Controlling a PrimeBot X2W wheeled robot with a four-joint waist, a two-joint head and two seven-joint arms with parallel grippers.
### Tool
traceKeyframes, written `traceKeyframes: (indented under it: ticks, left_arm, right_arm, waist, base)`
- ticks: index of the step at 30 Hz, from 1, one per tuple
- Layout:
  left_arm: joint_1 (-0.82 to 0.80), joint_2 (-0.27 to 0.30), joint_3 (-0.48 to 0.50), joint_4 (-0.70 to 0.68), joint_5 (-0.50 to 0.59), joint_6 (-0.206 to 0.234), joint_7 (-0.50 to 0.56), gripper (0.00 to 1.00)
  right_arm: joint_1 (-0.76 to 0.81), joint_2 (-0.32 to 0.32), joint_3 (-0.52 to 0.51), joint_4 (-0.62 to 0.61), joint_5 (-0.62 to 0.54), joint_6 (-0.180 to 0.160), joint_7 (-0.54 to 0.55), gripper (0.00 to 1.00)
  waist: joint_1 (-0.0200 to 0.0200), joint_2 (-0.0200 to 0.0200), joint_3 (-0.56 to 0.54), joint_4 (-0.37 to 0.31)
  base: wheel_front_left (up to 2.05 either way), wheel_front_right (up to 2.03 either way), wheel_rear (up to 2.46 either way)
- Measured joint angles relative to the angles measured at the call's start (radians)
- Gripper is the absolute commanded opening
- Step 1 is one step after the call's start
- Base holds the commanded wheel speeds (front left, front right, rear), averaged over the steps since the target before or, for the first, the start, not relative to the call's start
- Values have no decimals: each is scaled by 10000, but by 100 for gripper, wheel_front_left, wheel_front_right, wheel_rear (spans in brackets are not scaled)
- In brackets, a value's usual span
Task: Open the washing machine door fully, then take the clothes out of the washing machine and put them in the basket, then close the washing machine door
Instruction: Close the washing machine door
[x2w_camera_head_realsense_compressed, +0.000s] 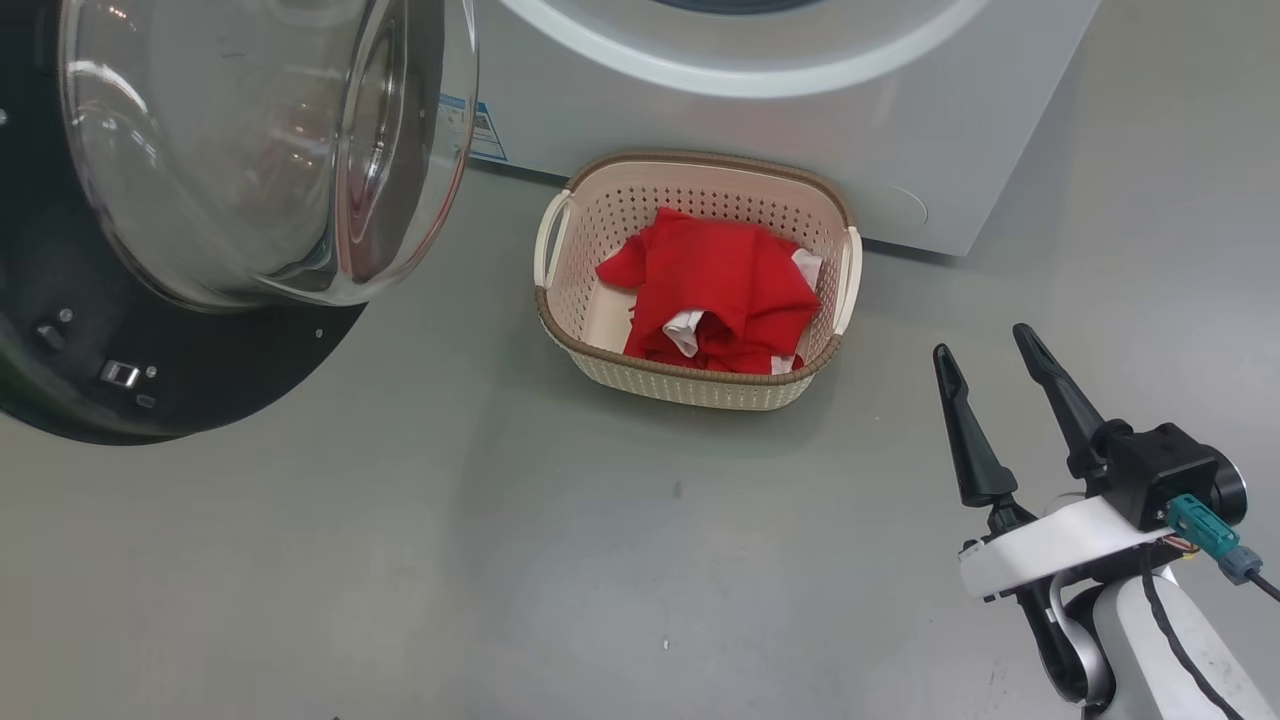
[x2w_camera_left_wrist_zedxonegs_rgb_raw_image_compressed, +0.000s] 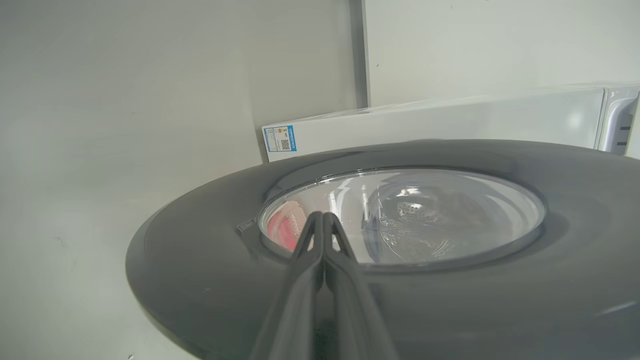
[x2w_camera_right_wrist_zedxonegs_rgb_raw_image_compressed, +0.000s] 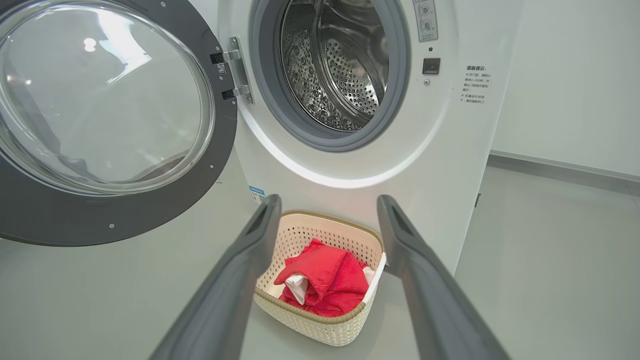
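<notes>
Looks like the closing step, with clothes heaped in basket before washer and door swung wide. Calls next for pushing it shut with left gripper, fingers pressed together near its outer face, right gripper spread and idle.

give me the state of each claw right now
Left claw: closed, holding nothing.
Right claw: open, empty.
</notes>
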Motion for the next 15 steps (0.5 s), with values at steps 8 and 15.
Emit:
traceKeyframes:
  ticks: [8,15]
  left_arm:
    - [388,-224,-295,-196,-121,-573,968,0]
    - [867,-813,-533,-477,-447,-1198,1935,0]
  right_arm:
    - [5,84,111,69,4,0,-4,100]
    - [17,127,115,167,81,0,-123,100]
  waist:
    - [0,0,-145,89]
    - [0,0,-276,95]
  base:
    - [0,0,0]
    - [0,0,0]
